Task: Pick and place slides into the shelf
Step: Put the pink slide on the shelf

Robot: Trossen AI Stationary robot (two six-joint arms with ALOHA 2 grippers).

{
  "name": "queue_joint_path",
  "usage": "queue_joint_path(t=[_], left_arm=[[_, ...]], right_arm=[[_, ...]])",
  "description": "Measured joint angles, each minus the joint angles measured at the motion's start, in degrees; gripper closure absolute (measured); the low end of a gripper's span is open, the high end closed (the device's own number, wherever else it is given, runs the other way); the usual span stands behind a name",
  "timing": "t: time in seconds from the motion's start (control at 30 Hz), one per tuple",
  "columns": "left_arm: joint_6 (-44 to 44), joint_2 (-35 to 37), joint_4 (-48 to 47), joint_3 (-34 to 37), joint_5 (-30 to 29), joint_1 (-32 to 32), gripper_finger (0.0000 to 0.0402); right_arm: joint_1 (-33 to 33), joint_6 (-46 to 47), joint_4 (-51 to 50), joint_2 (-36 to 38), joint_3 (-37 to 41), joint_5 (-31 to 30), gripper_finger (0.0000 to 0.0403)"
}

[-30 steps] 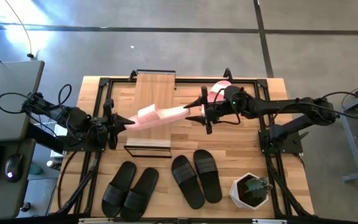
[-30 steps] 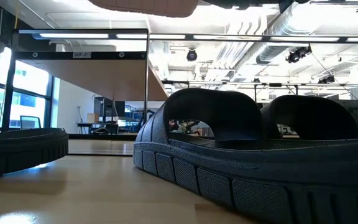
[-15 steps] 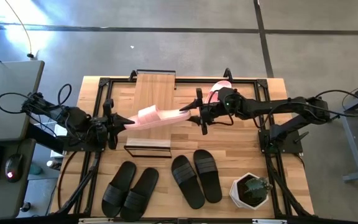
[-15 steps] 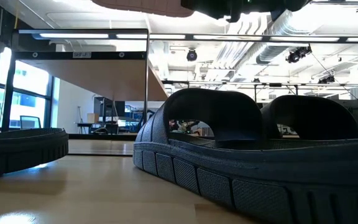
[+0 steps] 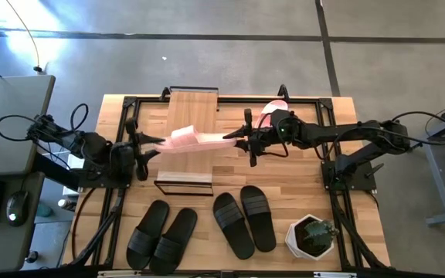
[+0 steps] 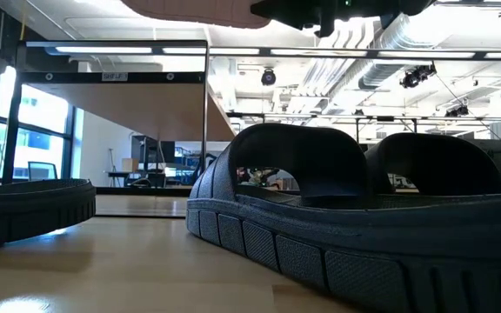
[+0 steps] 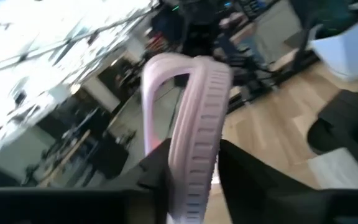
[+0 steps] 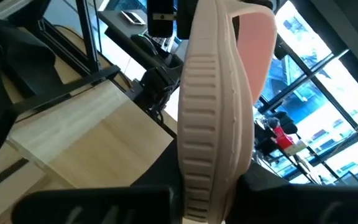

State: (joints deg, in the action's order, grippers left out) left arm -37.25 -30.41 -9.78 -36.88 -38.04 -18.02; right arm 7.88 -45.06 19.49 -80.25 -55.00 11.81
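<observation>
High view: above the shelf (image 5: 191, 116), a pink slide (image 5: 193, 140) spans both arms (a handover), right gripper (image 5: 236, 139) clamped on one end, left gripper (image 5: 147, 144) parted around the other.

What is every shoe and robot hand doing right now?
pink slide: up in the air over the shelf, between both end effectors.
right end effector: shut on one end of it.
left end effector: at its other end.
second pink slide: lying on the table by the right arm.
black slides: four, flat on the table.
shelf: upright.
</observation>
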Motion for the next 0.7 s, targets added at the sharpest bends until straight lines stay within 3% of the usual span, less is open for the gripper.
queue_joint_path(t=[0.33, 0.53, 0.7], left_arm=[[3.94, 0.02, -0.49, 0.00, -1.87, 0.00, 0.0185], [5.73, 0.33, -2.83, 0.00, -7.15, 0.00, 0.0163], [6.24, 0.92, -3.28, 0.00, -8.97, -0.04, 0.0164]], right_arm=[[0.00, -1.90, 1.22, 0.00, 0.00, -6.78, 0.0367], [0.30, -6.55, 1.22, -0.10, 0.00, -13.03, 0.0367], [2.49, -14.12, 1.77, -1.27, 0.02, -14.42, 0.0367]])
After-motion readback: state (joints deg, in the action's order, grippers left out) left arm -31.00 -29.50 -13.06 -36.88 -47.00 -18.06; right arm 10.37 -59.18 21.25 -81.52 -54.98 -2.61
